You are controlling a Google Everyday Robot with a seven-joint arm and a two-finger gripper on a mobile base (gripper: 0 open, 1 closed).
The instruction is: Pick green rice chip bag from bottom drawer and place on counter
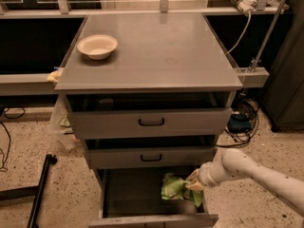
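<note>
- Black pole (40, 186): thin, matte, lying on the speckled floor (28, 141), far left of the pincer and at about its height in the frame.
- White bowl (97, 45): round, shallow, smooth pale rim. It sits on the counter's back-left part, well above and left of the pincer.
- Counter (161, 56): flat, smooth grey rectangular top, wider than the drawers under it and well above the pincer.
- Top drawer (109, 123): grey metal front with a black loop handle, slightly pulled out, above the pincer.
- Middle drawer (114, 158): same grey front and black handle, shallow, pulled out a little, just above and left of the pincer.
- Bottom drawer (128, 194): pulled far out, with a wide flat grey interior. The pincer reaches into its right side.
- Green rice chip bag (172, 187): crumpled light-green foil with creased, shiny folds. It is inside the bottom drawer toward the right, touching the pincer on the pincer's left. Cannot tell whether it rests on the drawer floor.
- Pincer (192, 183): pale yellowish fingers clenched on the bag's right edge. A green fold shows just below them.
- Arm (251, 171): smooth off-white rounded tube, running from the pincer out to the lower right.
- Cables (242, 122): dark tangle on the floor, right of the cabinet, above and right of the pincer.
</note>
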